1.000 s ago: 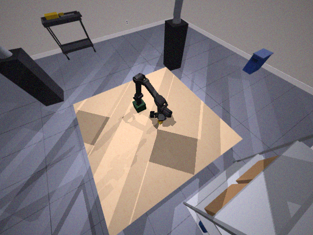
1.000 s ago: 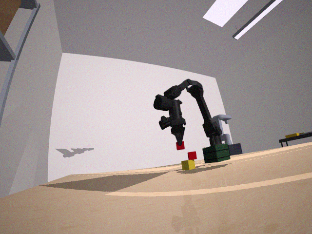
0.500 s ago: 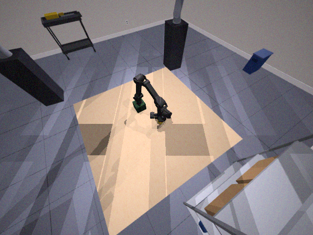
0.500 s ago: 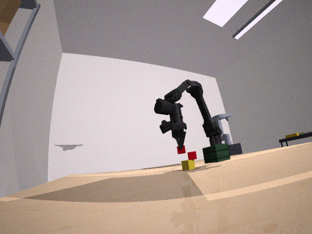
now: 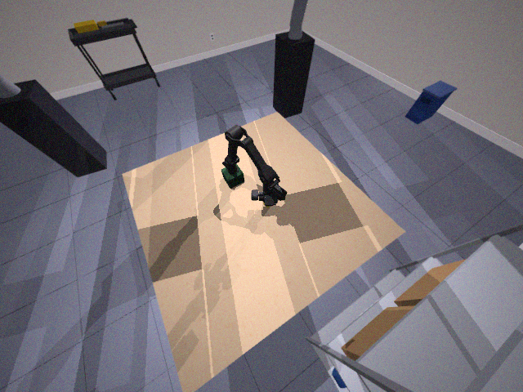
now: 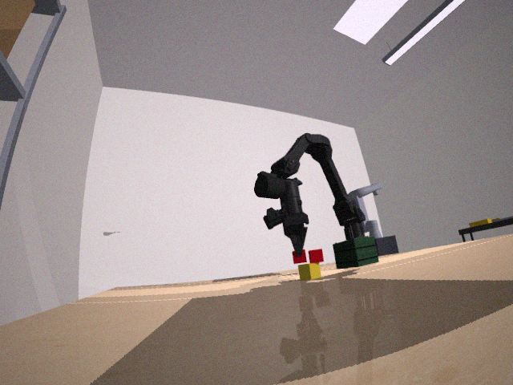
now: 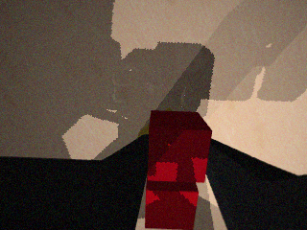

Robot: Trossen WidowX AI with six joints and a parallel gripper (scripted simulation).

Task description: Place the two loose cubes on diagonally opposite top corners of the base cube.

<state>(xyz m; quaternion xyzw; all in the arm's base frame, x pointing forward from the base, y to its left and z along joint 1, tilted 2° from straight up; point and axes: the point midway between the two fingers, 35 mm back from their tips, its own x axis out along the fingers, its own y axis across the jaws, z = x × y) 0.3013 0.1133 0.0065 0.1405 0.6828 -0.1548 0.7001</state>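
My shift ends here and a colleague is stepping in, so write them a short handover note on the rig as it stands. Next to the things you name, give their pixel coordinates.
Gripper (image 6: 299, 253) (image 7: 175, 142): shut on a red cube (image 6: 299, 257) (image 7: 179, 149), at the base cube's top.
Base cube (image 6: 309, 271): yellow, on the wooden surface (image 6: 165, 331).
Done: the other red cube (image 6: 315, 255) sits on the base, with a gap beside the held one in the exterior view.
Left: check seating and diagonal placement, which I cannot confirm; then release and withdraw.

tan mat (image 5: 261, 269) (image 6: 165, 323), shadow-patched; yellow cube (image 6: 309, 271) and green base block (image 6: 356, 253) (image 5: 233, 177) on it.
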